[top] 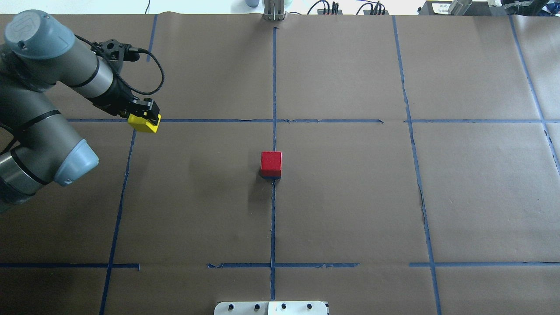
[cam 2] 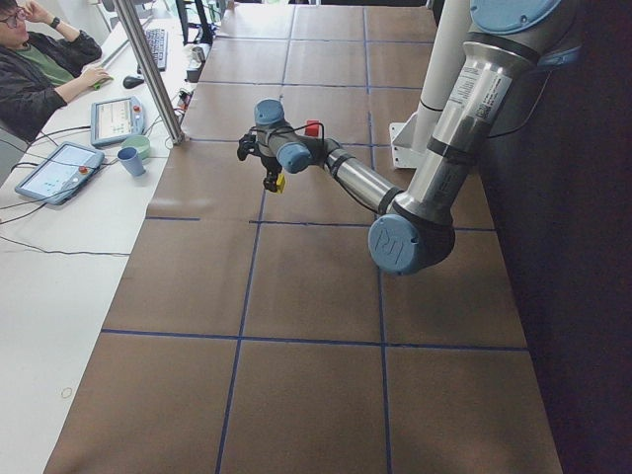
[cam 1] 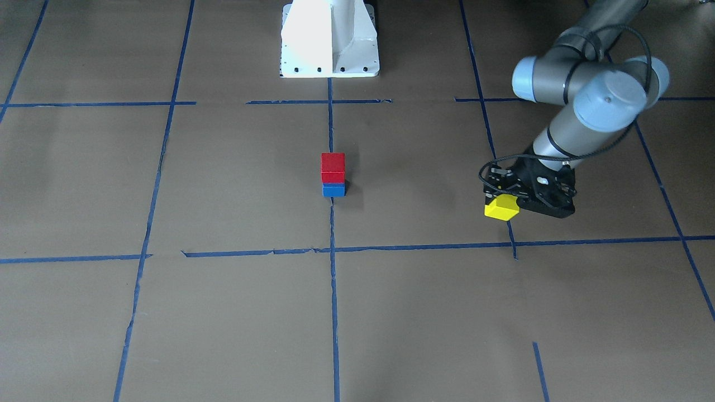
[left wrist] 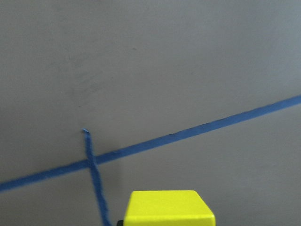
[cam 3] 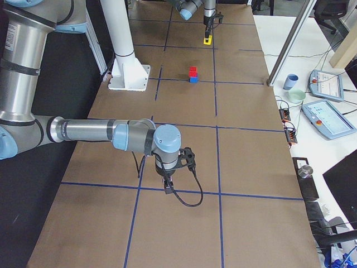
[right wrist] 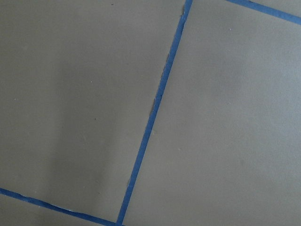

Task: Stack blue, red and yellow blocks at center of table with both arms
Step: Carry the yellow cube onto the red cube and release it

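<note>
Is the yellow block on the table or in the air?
In the air. The left fingers hold the yellow block, and the side view shows it hanging above the table.

There are three blocks: one red block (cam 1: 333, 166), one blue block (cam 1: 333, 191), one yellow block (cam 1: 501, 207). Two arms: one left arm (cam 1: 586, 95), one right arm (cam 3: 95, 134). One pedestal (cam 1: 329, 39), one mug (cam 3: 290, 81), one bowl (cam 3: 297, 95).

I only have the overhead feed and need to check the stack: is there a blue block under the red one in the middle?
Observer: Yes, the front-facing view shows the blue block directly under the red block.
Operator: Where's the right end effector?
Observer: The right-side view shows it low over the paper near that table end; open or shut, I cannot tell.
Operator: Is the yellow block lifted?
Observer: Yes, the left wrist view shows it well above the tape lines.
</note>
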Controlling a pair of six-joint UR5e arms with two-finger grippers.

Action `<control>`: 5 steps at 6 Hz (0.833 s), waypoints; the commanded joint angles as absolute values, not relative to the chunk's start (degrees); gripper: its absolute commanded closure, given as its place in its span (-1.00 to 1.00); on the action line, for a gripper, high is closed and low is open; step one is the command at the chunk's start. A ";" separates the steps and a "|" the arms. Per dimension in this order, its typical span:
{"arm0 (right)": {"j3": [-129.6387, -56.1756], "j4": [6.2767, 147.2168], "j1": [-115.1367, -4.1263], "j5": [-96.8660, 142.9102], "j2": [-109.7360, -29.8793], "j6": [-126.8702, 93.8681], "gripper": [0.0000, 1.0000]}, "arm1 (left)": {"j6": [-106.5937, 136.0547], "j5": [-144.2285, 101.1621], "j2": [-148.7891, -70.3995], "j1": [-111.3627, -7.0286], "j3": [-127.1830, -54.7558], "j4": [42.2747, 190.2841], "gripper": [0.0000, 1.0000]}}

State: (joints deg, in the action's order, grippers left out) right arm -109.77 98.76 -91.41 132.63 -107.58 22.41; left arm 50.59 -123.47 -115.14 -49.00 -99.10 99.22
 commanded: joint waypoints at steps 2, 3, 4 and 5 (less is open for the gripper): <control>-109.78 98.79 -91.41 132.63 -107.49 22.41 -1.00 | 64.48 -115.24 -126.61 -40.97 -103.45 84.58 0.89; -109.86 98.70 -91.41 132.63 -107.58 22.41 -1.00 | 66.08 -112.88 -129.43 -38.43 -103.01 83.25 0.89; -109.78 98.70 -91.41 132.63 -107.58 22.41 -1.00 | 67.75 -108.94 -133.29 -34.14 -101.79 80.45 0.89; -109.78 98.70 -91.41 132.63 -107.58 22.41 -1.00 | 69.94 -106.72 -135.42 -31.06 -100.91 79.55 0.89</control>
State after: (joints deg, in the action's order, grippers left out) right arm -109.81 98.70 -91.40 132.63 -107.57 22.41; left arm 67.94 -109.28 -132.88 -34.27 -101.79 80.94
